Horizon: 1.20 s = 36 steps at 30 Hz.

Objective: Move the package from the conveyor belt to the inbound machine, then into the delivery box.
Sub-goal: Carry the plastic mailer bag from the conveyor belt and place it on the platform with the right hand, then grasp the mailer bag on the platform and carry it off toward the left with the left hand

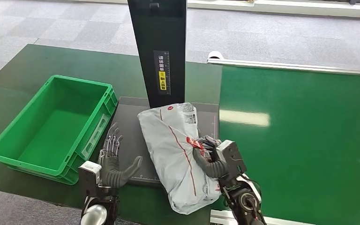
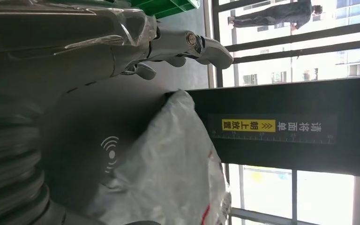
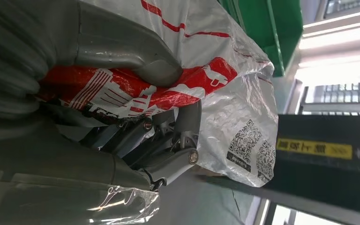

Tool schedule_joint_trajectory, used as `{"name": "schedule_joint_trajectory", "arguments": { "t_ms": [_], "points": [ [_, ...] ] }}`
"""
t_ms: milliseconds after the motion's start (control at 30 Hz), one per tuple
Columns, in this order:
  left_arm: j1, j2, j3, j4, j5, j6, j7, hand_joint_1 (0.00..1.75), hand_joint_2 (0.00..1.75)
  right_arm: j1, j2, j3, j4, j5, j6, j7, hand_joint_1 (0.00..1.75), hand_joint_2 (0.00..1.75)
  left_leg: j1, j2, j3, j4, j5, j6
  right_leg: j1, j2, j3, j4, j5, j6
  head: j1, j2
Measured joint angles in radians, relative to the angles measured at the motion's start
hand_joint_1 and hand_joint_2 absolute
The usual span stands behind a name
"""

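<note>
The head view looks forward and down from high on the robot, taking in both arms. The left wrist view sits close behind the left hand (image 2: 122, 51), turned on its side. The right wrist view sits close behind the right hand (image 3: 136, 136). All three share the package (image 1: 180, 150) and the black post (image 1: 161, 51).

Grey-white package (image 1: 178, 150) with red stripes, red logo and black QR codes, bright green crate (image 1: 51, 129), green conveyor belt (image 1: 300, 140), black machine post (image 1: 161, 51) with yellow label (image 1: 162, 80), dark grey fingers (image 1: 114, 140)
</note>
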Motion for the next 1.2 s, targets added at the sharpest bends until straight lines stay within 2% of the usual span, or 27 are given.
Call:
{"name": "schedule_joint_trajectory", "arguments": {
  "t_ms": [133,400,767,933,1000,1133,1200],
  "points": [
    [0.000,0.000,0.007,-0.001,0.000,0.004,0.004,0.00,1.75,-0.025,-0.006,0.036,0.047,0.014,0.012,0.009,0.03,1.75,-0.001,0.000,-0.001,0.000,0.000,0.000,0.000,0.000,-0.001,0.000,0.000,0.000,0.000,0.000],
    [0.026,-0.010,0.035,-0.045,-0.011,0.016,0.031,0.00,1.75,-0.059,-0.017,0.050,0.103,0.091,-0.102,0.073,0.00,1.75,0.000,0.000,-0.001,0.000,0.000,0.000,0.000,0.000,-0.001,0.000,0.000,0.000,0.000,0.000],
    [0.042,-0.023,0.058,-0.073,-0.021,0.008,0.036,0.00,1.75,-0.073,-0.032,0.050,0.130,0.178,-0.163,0.077,0.00,1.75,0.000,0.000,-0.001,0.000,0.000,0.000,0.000,0.000,-0.001,0.000,0.000,0.000,0.000,0.000],
    [0.059,-0.027,0.065,-0.091,-0.029,0.006,0.038,0.00,1.75,-0.061,-0.032,0.036,0.095,0.263,-0.309,0.075,0.00,1.75,0.000,0.000,-0.001,0.000,0.000,0.000,0.000,0.000,-0.001,0.000,0.000,0.000,0.000,0.000],
    [0.067,-0.030,0.067,-0.099,-0.040,0.002,0.041,0.00,1.75,-0.040,-0.031,0.016,0.042,0.262,-0.390,0.043,0.00,1.75,0.000,-0.001,-0.001,0.000,0.000,0.000,0.000,-0.001,-0.002,0.000,0.000,0.000,0.000,0.000],
    [0.067,-0.031,0.046,-0.101,-0.099,0.009,0.031,0.00,1.75,0.035,-0.010,-0.066,-0.139,0.131,-0.631,-0.164,0.00,1.75,-0.001,-0.002,-0.002,0.001,0.000,0.000,0.000,-0.002,-0.002,0.000,0.000,0.000,0.000,0.000],
    [0.062,-0.031,0.028,-0.098,-0.122,0.018,0.026,0.00,1.75,0.068,-0.003,-0.102,-0.219,0.093,-0.680,-0.210,0.00,1.75,-0.001,-0.001,-0.002,0.000,-0.001,0.000,-0.001,-0.001,-0.003,0.000,0.000,0.000,0.000,0.000]
  ]
}}
